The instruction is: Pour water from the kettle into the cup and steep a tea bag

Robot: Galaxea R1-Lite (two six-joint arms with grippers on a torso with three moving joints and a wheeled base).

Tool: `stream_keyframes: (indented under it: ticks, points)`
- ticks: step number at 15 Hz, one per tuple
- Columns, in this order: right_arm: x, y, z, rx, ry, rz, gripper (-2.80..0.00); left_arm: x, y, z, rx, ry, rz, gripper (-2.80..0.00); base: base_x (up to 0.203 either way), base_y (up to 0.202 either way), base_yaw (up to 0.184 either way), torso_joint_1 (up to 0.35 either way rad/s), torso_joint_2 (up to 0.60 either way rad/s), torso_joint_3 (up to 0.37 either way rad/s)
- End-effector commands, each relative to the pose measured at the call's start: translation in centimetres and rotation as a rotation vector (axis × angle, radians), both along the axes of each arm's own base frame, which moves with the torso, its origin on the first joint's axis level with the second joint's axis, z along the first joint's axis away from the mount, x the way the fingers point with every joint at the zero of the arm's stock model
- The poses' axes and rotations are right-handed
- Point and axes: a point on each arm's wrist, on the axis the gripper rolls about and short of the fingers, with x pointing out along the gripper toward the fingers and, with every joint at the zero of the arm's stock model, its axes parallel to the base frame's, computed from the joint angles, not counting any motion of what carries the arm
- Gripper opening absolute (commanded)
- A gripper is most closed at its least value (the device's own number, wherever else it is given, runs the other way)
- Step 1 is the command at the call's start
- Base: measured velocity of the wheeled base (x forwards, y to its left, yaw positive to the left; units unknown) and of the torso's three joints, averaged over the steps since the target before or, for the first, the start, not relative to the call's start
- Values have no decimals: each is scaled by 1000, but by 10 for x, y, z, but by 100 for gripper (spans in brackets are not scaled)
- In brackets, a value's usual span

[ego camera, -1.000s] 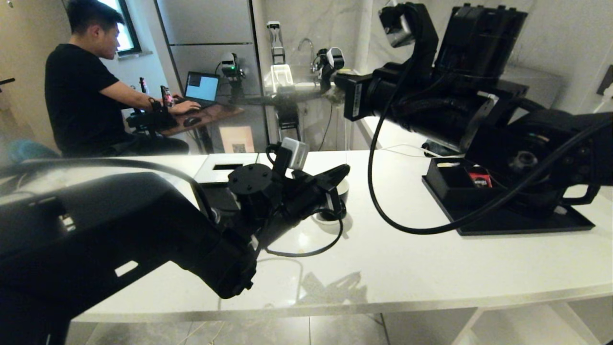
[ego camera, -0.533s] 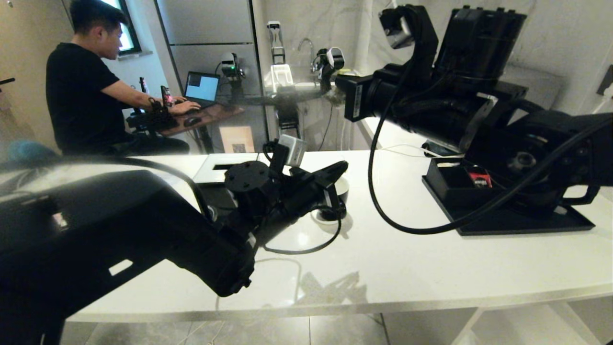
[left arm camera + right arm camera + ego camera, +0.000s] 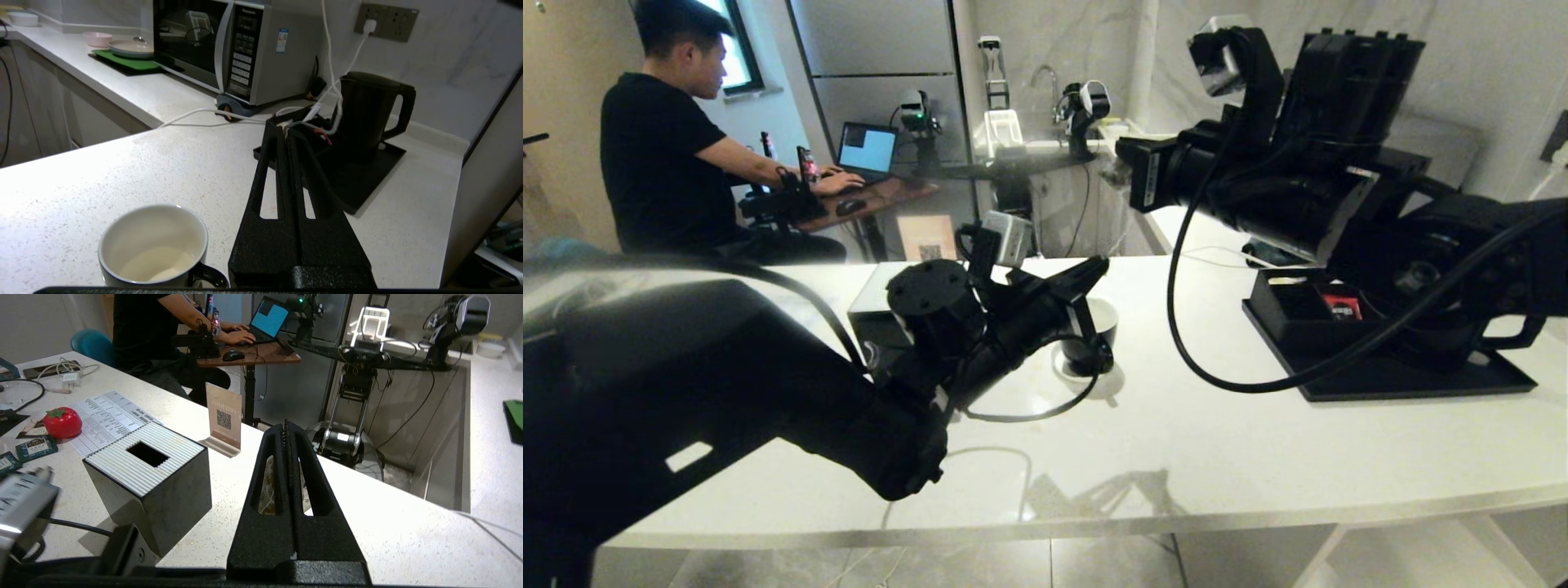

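Black cup (image 3: 153,247), liquid inside, seen just beside left gripper (image 3: 286,130), fingers pressed together, empty. Kettle (image 3: 369,112) stood far right on tray (image 3: 367,179). Right gripper (image 3: 287,426) likewise closed. Risk judged: cup knocked by arm.

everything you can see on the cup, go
The cup is a small glossy black mug with a white inside and a small black ear handle. It stands upright on the white speckled counter. A shallow pool of pale liquid lies at its bottom; no tea bag shows in it. The left end effector, shut, hangs beside and above the rim; no contact is visible. In the head view that arm hides part of the cup.
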Motion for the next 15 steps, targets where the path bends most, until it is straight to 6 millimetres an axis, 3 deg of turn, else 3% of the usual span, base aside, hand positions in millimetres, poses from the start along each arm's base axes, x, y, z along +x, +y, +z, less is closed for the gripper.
stream_keyframes:
  ticks: [1,15]
  points:
    - [1,-4,-7,-4,19,-8,-280,-3,4,9,-17,-20,2,-280,0,0,0,0,0,0]
    - [-5,-19,-78,-29,152,-31,-280,-3,7,13,-25,-27,14,-280,0,0,0,0,0,0]
